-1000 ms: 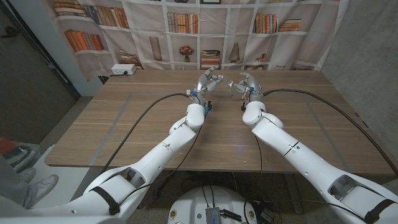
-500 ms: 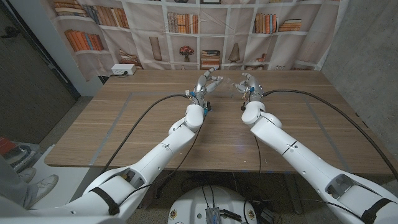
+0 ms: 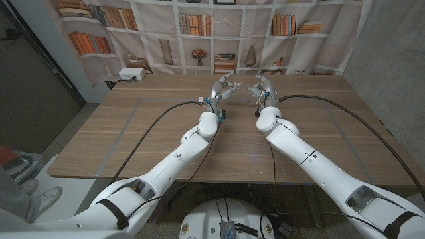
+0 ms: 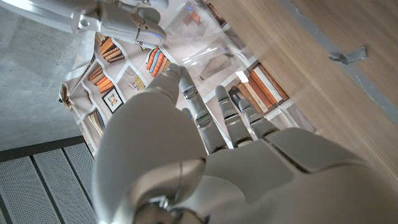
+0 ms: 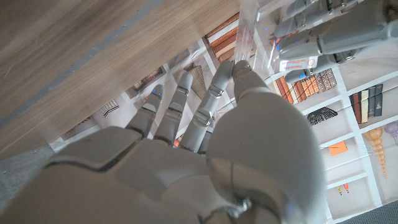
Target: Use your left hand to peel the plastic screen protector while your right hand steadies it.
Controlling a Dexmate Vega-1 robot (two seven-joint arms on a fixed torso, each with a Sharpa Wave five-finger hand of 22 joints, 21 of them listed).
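**Over the far worktop, a clear film between two robot hands**

Above the far middle of the worktop (image 3: 133, 133), we hold both arms up with the two hands facing each other. Our left robot hand (image 3: 222, 88) and our right robot hand (image 3: 261, 87) sit near each other, and the plastic screen protector (image 4: 198, 38) hangs in the air between them, off the wood. It is transparent, so in the head view we can hardly make it out; in the left wrist view it reads as a glossy sheet with the bookshelf backdrop (image 3: 199, 26) showing through.

Our right robot hand seems to be pinching the film's edge between thumb and fingers, as the left wrist view suggests. Our left robot hand has its fingers (image 4: 231, 112) stretched toward the film; we cannot tell whether they are clamped on a layer or only near it.

We judge that peeling is about to begin or barely started. The risks from here:
- The left fingertips may slide off the slick film without catching the peel layer.
- A hard pull could drag the whole film out of the right pinch, dropping it to the worktop.
- Uneven tension may crease or bend the film.
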